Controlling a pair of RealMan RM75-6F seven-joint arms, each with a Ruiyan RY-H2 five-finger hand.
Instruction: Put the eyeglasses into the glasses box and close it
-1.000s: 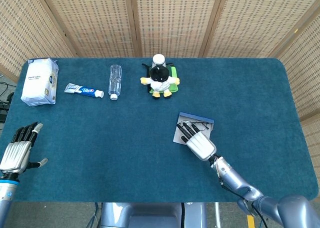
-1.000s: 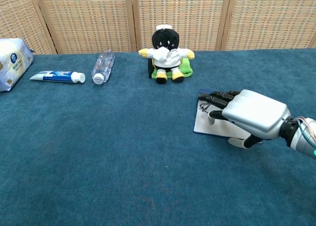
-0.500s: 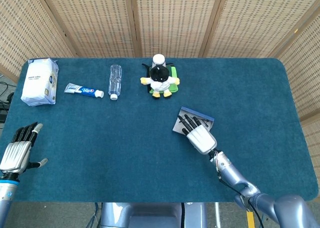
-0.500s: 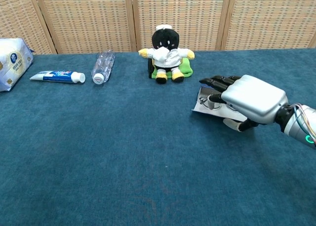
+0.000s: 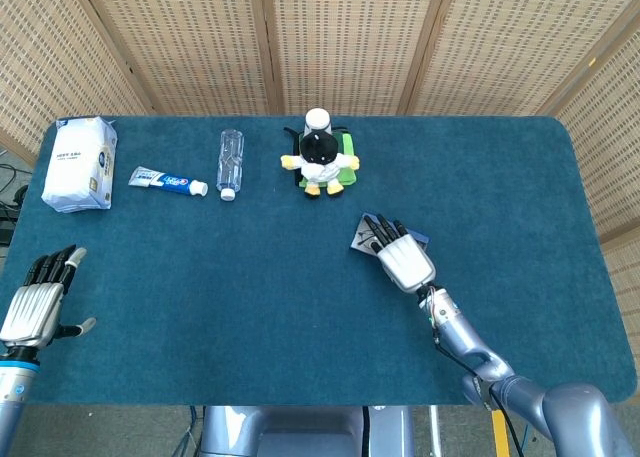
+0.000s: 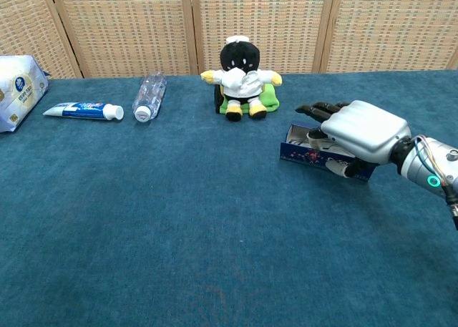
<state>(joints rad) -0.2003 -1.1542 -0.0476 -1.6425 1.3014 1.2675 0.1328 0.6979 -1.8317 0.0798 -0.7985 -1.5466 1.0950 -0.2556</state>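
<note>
**Right robot hand on the lid of the glasses box**

The glasses box (image 6: 315,152) lies on the blue surface (image 6: 179,220), in front of the plush penguin (image 6: 241,77) and off toward the robot's right. In the chest view its dark patterned lid stands tilted up, with a pale interior showing behind it. That fits a closing step, judging by the task. The right robot hand (image 6: 356,134) rests over the box, dark fingers (image 6: 319,110) reaching past the far edge and the thumb tucked against the near wall. This looks like a hold meant to fold the lid over, not to lift the box. Whether it truly grips the box or only presses on it, I cannot tell.

The eyeglasses cannot be made out; the hand and raised lid cover the interior, so whether they are inside stays uncertain. In the head view only a corner of the box peeks out beside the hand.

Far from the penguin, at the near left corner of the surface, the left robot hand (image 5: 35,302) hangs released, fingers straight and holding nothing. Its arm is cut off by the frame.
</note>
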